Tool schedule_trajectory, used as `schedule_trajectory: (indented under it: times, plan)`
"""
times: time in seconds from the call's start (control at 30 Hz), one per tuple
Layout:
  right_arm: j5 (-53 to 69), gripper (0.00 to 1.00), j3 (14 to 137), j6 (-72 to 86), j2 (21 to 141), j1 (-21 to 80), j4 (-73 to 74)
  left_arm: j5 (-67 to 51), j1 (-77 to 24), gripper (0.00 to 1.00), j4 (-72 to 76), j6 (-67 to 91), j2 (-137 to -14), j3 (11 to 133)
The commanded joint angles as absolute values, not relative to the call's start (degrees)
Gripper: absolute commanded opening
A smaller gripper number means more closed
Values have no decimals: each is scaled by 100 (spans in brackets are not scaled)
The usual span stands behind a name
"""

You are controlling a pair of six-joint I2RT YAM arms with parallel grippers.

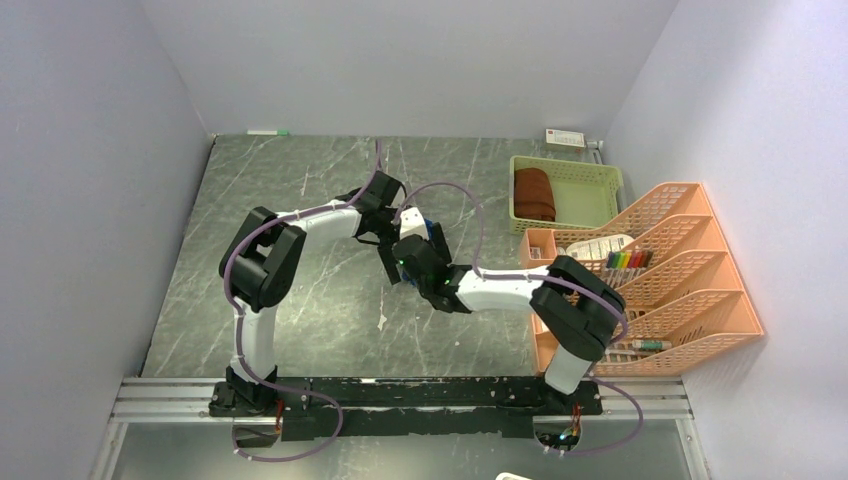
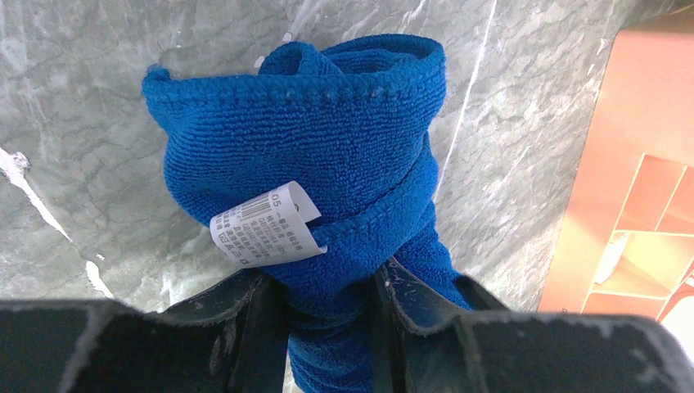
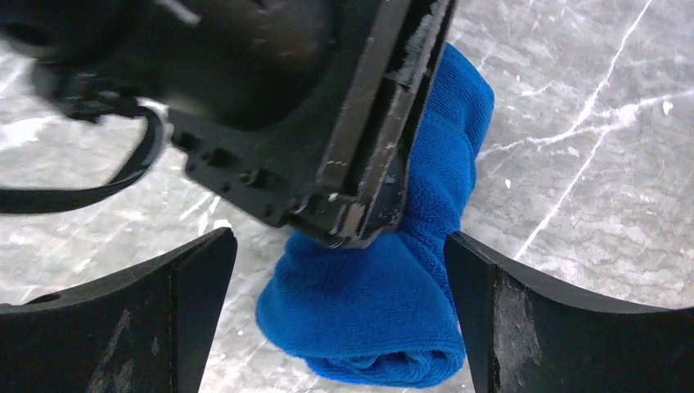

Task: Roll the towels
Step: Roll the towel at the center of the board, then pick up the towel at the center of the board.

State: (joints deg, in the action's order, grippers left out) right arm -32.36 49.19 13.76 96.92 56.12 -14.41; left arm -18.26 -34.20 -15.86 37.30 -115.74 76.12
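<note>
The blue towel (image 2: 327,139) is bunched into a loose roll over the grey marble table (image 2: 74,164), with a white label (image 2: 266,223) on its side. My left gripper (image 2: 327,307) is shut on the roll's near end, one dark finger on each side. In the right wrist view the same blue towel (image 3: 385,311) sits between the wide-apart fingers of my open right gripper (image 3: 340,315); the right-hand finger (image 3: 491,327) touches the cloth. From above, only a blue sliver (image 1: 430,228) shows between the two grippers. The rust-brown towel (image 1: 534,193) lies rolled in the green basket (image 1: 600,180).
An orange tiered rack (image 1: 690,270) holding small items stands along the right wall, just in front of the basket. A small white box (image 1: 565,137) lies at the back edge. Grey walls close in the table on three sides.
</note>
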Motion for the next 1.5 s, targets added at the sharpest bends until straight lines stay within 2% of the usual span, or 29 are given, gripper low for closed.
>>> schedule_trajectory:
  times: [0.0,0.27,0.33,0.4,0.47,0.57,0.67,0.7,0.87,0.93,1.1,1.23,1.47]
  plan:
    - [-3224,100,5098,1717,9970,5448,-1155,-1455,-3463,36,-1635,3617,-11965,7421]
    - [-3047,100,5175,1941,10351,5335,-1070,-1450,-3454,36,-1626,3613,-11920,7355]
    - [-3014,94,5114,1999,10350,5334,-1095,-1458,-3439,36,-1626,3621,-11921,7357]
    - [-2971,77,5019,2070,10351,5340,-1123,-1474,-3424,36,-1618,3626,-11910,7364]
    - [-2968,51,4961,2173,10387,5337,-1056,-1506,-3406,36,-1602,3630,-11894,7358]
    - [-2906,31,4848,2357,10460,5335,-996,-1578,-3335,36,-1538,3640,-11823,7310]
    - [-2784,3,4739,2480,10463,5340,-987,-1737,-3200,38,-1459,3666,-11702,7225]
    - [-2749,0,4719,2492,10446,5337,-985,-1822,-3144,41,-1402,3698,-11635,7180]
    - [-2423,0,4625,2378,10152,5335,-1041,-2291,-2733,71,-972,3880,-11025,6892]
    - [-2278,0,4544,2328,9913,5318,-1067,-2410,-2492,100,-987,3878,-10707,6918]
    - [-1889,0,4449,2118,9004,4966,-1043,-2456,-1941,98,-1416,3721,-9882,7199]
    - [-1642,0,4826,1791,8304,4355,-621,-2445,-1565,98,-1594,3618,-9332,7152]
    - [-1459,0,5874,955,7922,2310,305,-2723,-1156,98,-1685,3513,-8799,6864]
